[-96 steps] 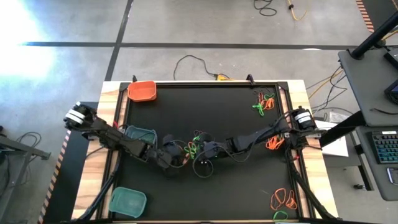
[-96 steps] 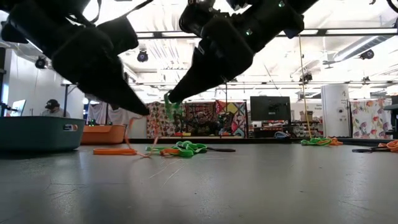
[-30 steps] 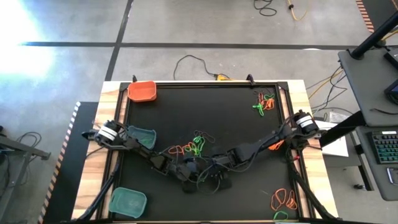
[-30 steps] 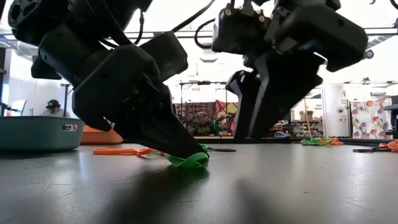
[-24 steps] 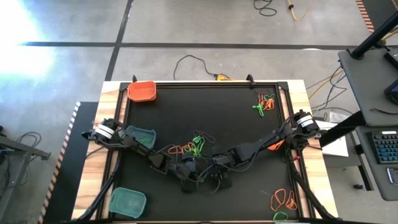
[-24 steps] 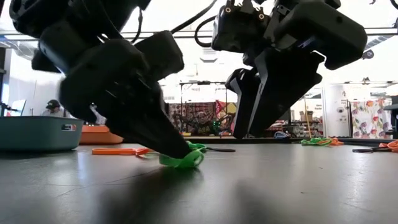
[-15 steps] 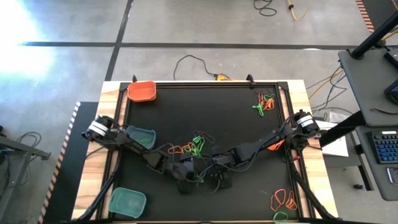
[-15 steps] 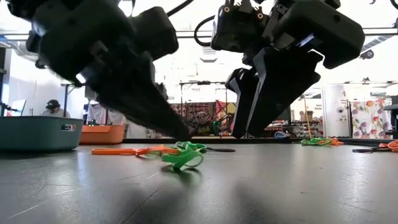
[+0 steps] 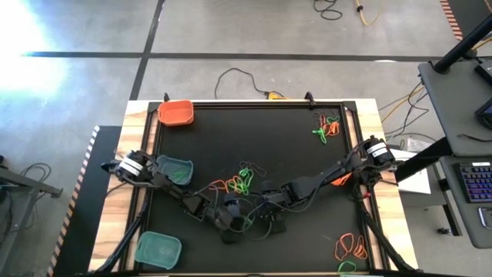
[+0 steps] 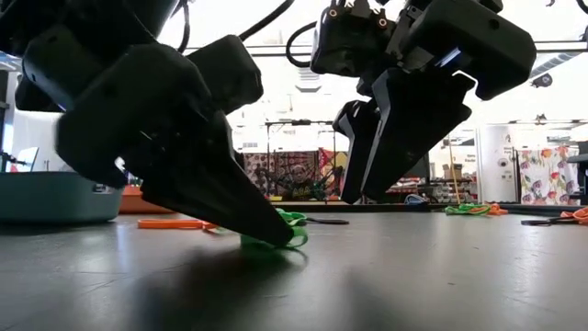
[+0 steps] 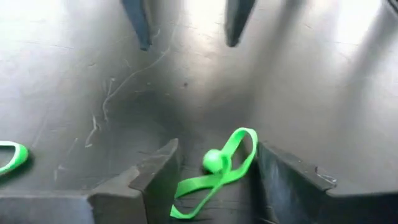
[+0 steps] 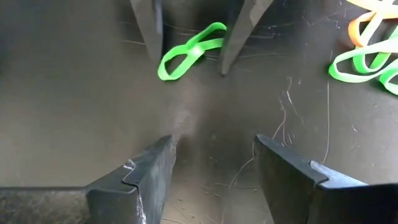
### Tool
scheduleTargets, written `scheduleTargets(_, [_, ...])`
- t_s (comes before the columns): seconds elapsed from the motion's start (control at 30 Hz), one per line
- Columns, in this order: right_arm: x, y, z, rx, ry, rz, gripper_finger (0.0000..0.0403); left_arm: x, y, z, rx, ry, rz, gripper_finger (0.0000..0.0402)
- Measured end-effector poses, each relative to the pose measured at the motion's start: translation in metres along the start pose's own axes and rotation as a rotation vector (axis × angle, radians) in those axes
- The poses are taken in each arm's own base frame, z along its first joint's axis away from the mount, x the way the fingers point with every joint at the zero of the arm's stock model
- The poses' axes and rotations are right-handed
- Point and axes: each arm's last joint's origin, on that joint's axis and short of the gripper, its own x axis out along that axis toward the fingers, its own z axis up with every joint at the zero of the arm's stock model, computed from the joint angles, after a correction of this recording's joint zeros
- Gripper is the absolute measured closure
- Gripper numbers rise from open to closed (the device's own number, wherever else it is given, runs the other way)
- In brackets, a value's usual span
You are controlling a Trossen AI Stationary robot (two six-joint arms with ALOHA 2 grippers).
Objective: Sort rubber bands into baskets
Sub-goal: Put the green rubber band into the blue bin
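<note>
A robotics lab or workshop in a large open hall: the black-topped work table (image 9: 254,154) stands on a concrete floor (image 9: 254,31) marked with dark tape lines, with loose cables (image 9: 238,77) trailing across it. Beyond the table are ceiling light fixtures (image 10: 276,115), a dark monitor (image 10: 398,159), colourful patterned hangings (image 10: 547,175) and a seated person (image 10: 20,158).

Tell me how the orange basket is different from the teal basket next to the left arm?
The orange basket sits alone at the far left corner of the mat; the teal basket sits nearer the middle of the left side, right beside the left arm. The orange one is bright orange, the teal one dark blue-green. In the low view the teal basket looms large, while the orange basket peeks out behind it. Both are small, shallow, rounded trays.
</note>
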Motion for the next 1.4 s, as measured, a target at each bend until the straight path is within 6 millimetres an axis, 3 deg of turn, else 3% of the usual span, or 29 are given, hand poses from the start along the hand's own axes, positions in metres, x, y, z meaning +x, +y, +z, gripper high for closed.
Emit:
scheduleTargets(0.13, [0.000,0.000,0.000,0.000,0.000,0.000,0.0193,-0.003,-0.003,-0.002,0.043,0.008,0.013,0.0244])
scheduleTargets(0.33, [0.000,-0.001,0.000,-0.007,0.000,-0.001,0.0193,-0.010,-0.002,-0.001,0.063,0.057,0.029,0.0369])
scheduleTargets(0.4, [0.000,-0.001,0.001,-0.010,-0.001,-0.001,0.0193,-0.014,-0.002,0.001,0.068,0.069,0.030,0.0391])
scheduleTargets(0.57, [-0.002,-0.001,0.003,-0.016,0.000,-0.002,0.0193,-0.045,0.005,0.012,0.134,0.178,0.069,0.0397])
scheduleTargets(0.83, [0.000,0.001,0.011,-0.053,-0.090,0.012,0.0193,-0.139,0.038,0.039,0.143,0.222,0.446,0.0401])
scheduleTargets(1.07, [0.006,0.001,0.007,-0.054,-0.148,0.023,0.0193,-0.205,0.079,0.025,-0.092,0.389,0.705,0.0401])
scheduleTargets(1.2, [0.013,0.002,0.001,-0.046,-0.208,0.040,0.0193,-0.221,0.098,0.011,-0.321,0.475,0.808,0.0401])
scheduleTargets(1.4, [0.017,0.002,-0.004,-0.063,-0.239,0.068,0.0193,-0.211,0.127,-0.015,-0.583,0.626,0.790,0.0402])
